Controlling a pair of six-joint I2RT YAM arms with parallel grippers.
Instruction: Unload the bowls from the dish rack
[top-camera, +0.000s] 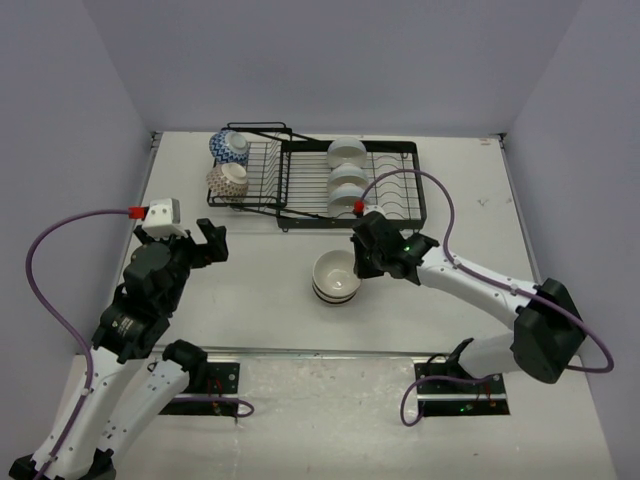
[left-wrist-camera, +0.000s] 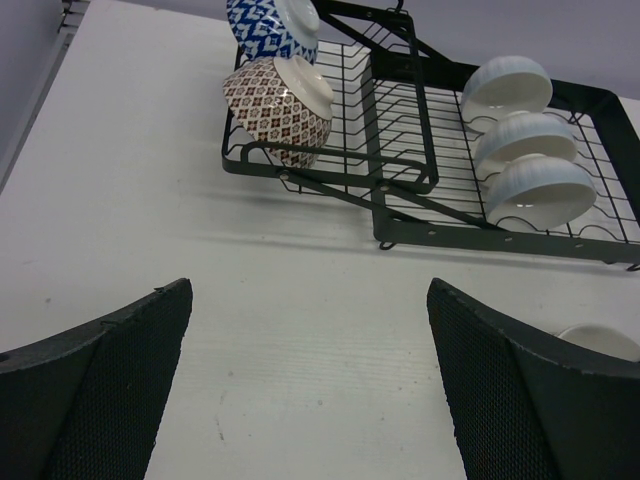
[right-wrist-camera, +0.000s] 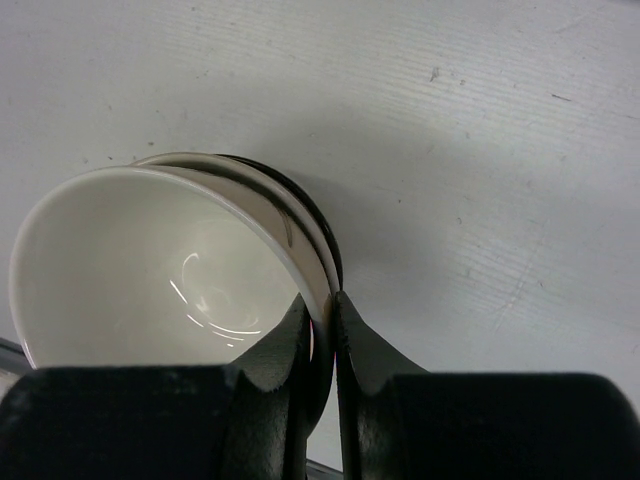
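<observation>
The dish rack (top-camera: 421, 185) at the far edge of the table (top-camera: 250, 300) holds three white bowls (top-camera: 347, 172), plus a blue-and-white bowl (top-camera: 229, 146) and a brown-patterned bowl (top-camera: 227, 180) in its angled left section. Mid-table, the right gripper (right-wrist-camera: 322, 330) pinches the rim of the top bowl (right-wrist-camera: 150, 270) of a stack (top-camera: 333, 298); the left gripper (left-wrist-camera: 310, 300) gapes wide, empty.

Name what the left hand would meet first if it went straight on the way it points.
Probably the dish rack's left section, or the wall behind it; depth is unclear.
</observation>
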